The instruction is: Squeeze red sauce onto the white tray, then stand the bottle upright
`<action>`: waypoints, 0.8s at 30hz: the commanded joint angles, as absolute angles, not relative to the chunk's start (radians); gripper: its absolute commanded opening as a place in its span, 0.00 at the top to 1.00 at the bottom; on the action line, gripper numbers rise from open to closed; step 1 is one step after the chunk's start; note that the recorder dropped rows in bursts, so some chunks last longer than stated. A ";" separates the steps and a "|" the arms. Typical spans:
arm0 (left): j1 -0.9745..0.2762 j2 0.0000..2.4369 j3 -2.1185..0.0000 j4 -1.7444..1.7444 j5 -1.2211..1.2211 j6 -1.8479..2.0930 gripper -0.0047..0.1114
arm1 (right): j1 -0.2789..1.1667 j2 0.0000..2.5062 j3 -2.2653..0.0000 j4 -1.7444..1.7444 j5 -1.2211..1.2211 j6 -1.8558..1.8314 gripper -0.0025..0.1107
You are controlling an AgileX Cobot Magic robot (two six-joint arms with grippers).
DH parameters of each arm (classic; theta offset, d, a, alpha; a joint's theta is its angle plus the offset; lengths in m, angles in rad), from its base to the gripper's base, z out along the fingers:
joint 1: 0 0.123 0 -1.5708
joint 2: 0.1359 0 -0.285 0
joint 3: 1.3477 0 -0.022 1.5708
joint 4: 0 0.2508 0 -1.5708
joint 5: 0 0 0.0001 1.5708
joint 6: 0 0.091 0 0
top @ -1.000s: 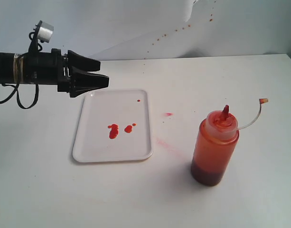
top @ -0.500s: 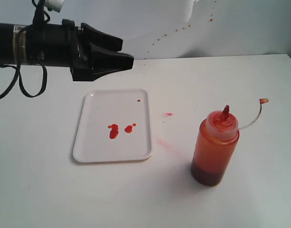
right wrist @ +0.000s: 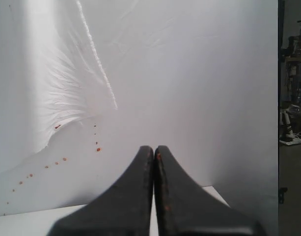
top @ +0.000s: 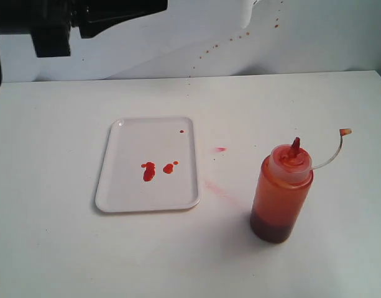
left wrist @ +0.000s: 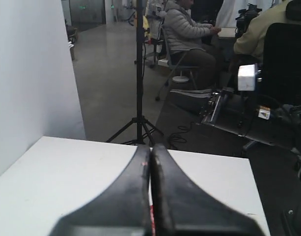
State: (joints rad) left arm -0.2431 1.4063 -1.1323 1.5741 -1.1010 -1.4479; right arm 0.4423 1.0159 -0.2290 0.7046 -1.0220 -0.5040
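Observation:
The bottle stands upright on the table at the right, free of both grippers, its red nozzle up and its clear cap strap arching to the right. The white tray lies flat left of the middle. Two small blobs of red sauce sit near its centre, and a tiny dot near its far right corner. My left gripper hangs high at the top left, shut and holding nothing. My right gripper is shut and empty, facing the backdrop; it is outside the exterior view.
Faint pink smears mark the table between tray and bottle. The white backdrop carries small red splashes. Past the table's far edge in the left wrist view stand a tripod and seated people.
My left arm has risen from just above the tray's far left corner to the top edge of the view, and its jaws have shut. Bottle and tray have not moved.

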 commanded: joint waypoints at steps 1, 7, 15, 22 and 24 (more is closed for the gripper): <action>-0.249 1.383 -1.127 1.558 -1.130 -1.464 0.96 | 0.441 1.017 -0.229 0.690 -1.026 -0.501 0.98; -0.249 1.385 -1.127 1.558 -1.135 -1.464 0.96 | 0.441 1.017 -0.229 0.690 -1.026 -0.501 0.98; -0.249 1.385 -1.127 1.558 -1.135 -1.460 0.96 | 0.441 1.017 -0.229 0.690 -1.026 -0.501 0.98; -0.249 1.387 -1.127 1.609 -1.125 -1.465 0.96 | 0.441 1.017 -0.229 0.690 -1.026 -0.501 0.98; -0.249 1.381 -1.127 1.609 -1.121 -1.465 0.96 | 0.441 1.017 -0.229 0.690 -1.026 -0.501 0.98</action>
State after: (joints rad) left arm -0.2431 1.3900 -1.1323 1.6059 -1.1271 -1.4520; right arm 0.4423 1.0159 -0.2290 0.7046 -1.0220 -0.5022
